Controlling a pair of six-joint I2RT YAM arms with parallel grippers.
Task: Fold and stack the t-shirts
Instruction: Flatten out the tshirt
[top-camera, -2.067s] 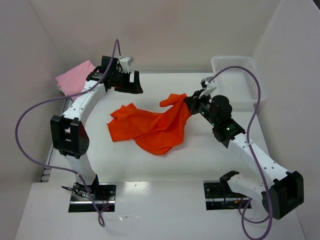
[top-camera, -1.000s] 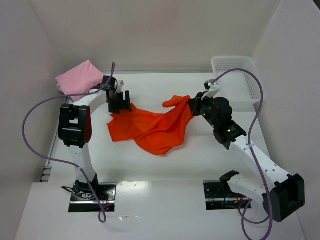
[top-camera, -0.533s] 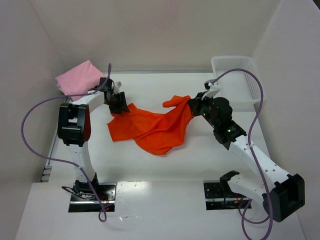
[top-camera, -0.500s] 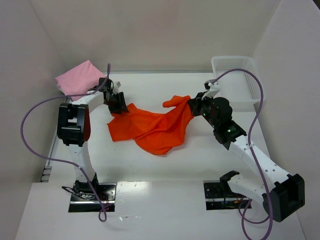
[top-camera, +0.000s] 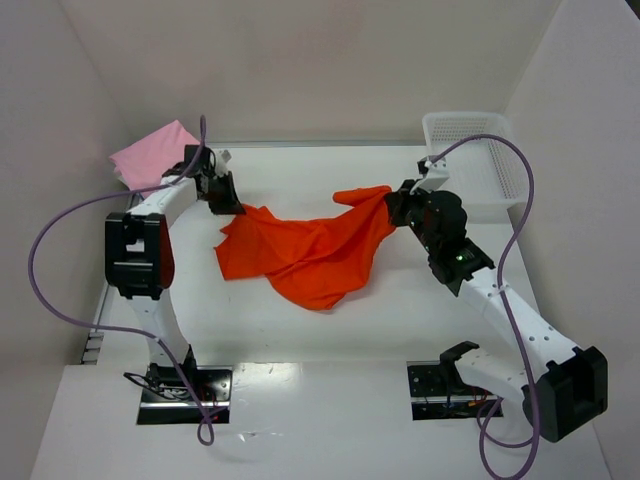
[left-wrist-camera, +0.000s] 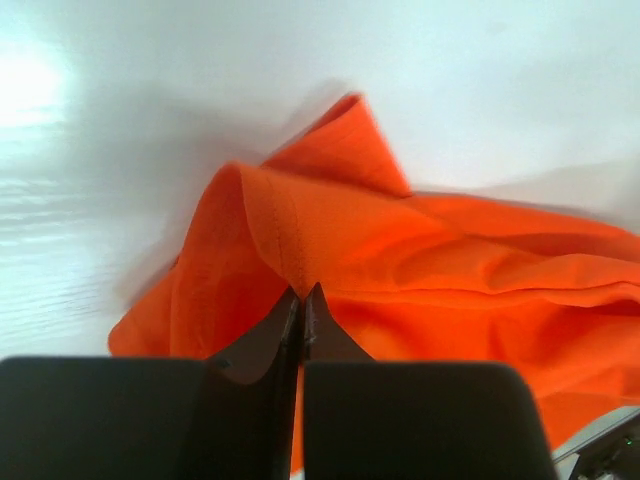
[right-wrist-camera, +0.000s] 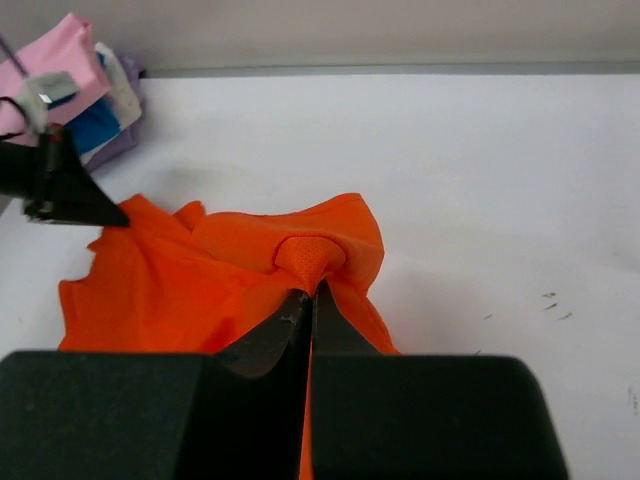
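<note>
left tool: the black two-finger left gripper (left-wrist-camera: 301, 292) is pinched tight on a seamed ridge of the bright orange t-shirt (top-camera: 300, 250) of soft cloth, at the shirt's far-left corner.
right tool: the black two-finger right gripper (right-wrist-camera: 310, 290) is clamped on a bunched nub of the same shirt at its far-right end, where the cloth is lifted high.
shirt position: mid white table (top-camera: 330, 340), crumpled. It hangs between the two grips, and the near bulk lies on the surface.
step (judged): spreading the shirt flat ahead of a first fold; no fold is made yet.
risk, thin bite: the left jaws hold only a narrow fold of hem, so pulling the arms apart could slide it out and drop that corner.
risk, layers: the right grip holds a wad, possibly more than one layer. In that case the shirt would come up twisted and would not open flat.
risk, stack: the folded light pink t-shirt (top-camera: 150, 152), with blue cloth (right-wrist-camera: 97, 126) showing beneath it, sits just behind the left gripper. A backward tug could knock that pile.
risk, cable: the right arm's purple cable (top-camera: 515, 190) arcs over the white plastic mesh basket (top-camera: 470, 125), and a wide swing might catch its rim.
</note>
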